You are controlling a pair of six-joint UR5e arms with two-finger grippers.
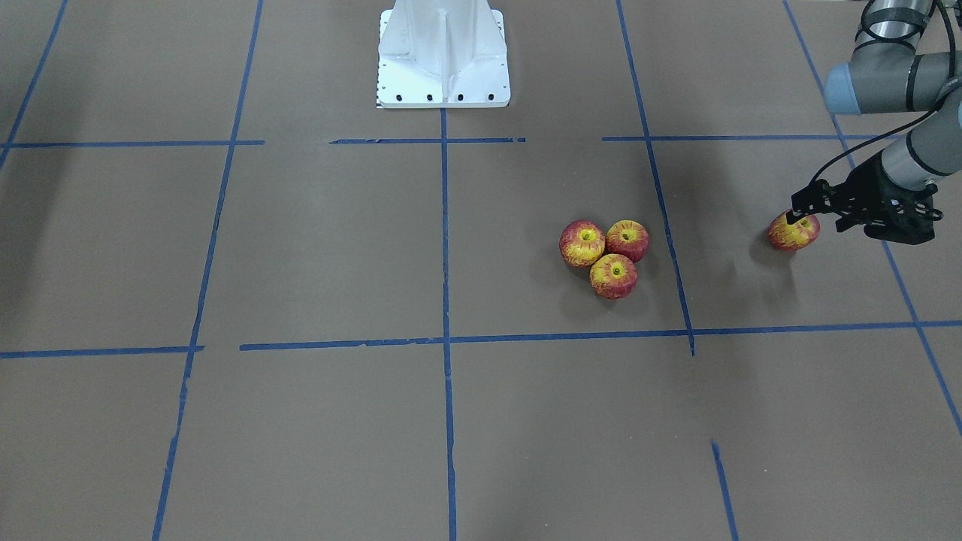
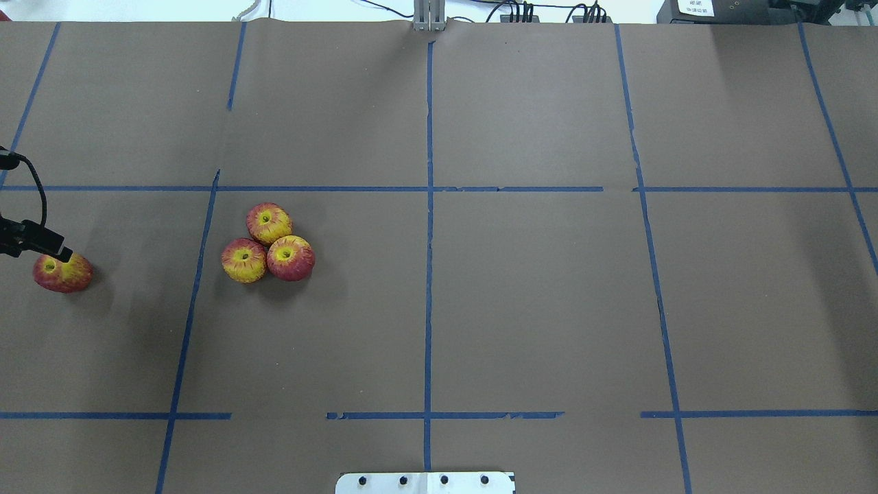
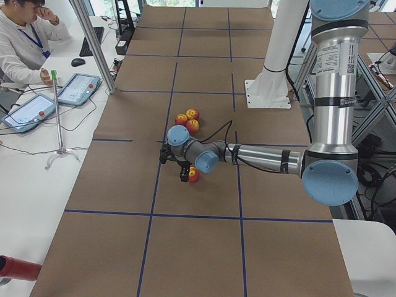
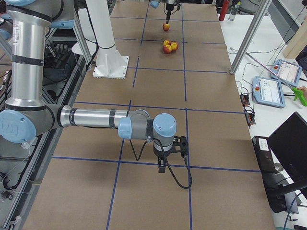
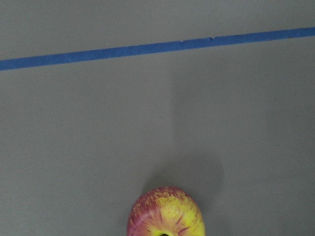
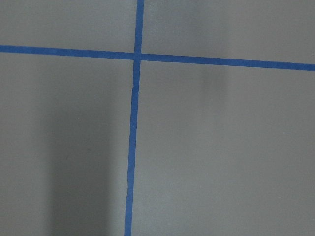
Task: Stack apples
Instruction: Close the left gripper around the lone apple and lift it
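From across the bench, the lone apple sits far right, well apart from the three apples huddled touching each other left of a blue tape line. One black fingertip of my left jaws hangs over the apple's stem dimple. The jaws are spread, not pinching.

From overhead, the lone apple lies at the left edge and the trio is to its right, dimples up. All four are alike: red skin streaked with yellow, and a yellow-green hollow on top.

From the left end, the lone apple is half hidden beside my near wrist and the trio lies beyond it. The grip does not show here.

From the right end, the apples are small and far away. My right jaws hang low over bare bench in the foreground, and they stand wide open.

My left wrist camera sees only the apple's crown at its near edge, resting on the bench. No fingers are in frame.

My right wrist camera shows only crossed tape.

I judge these to be light, hard, glossy toys that roll easily. I would grip the lone apple across its widest girth, straddling the dimple, with modest pressure so it does not squirt out. The hollow between the three looks like the seat for it.
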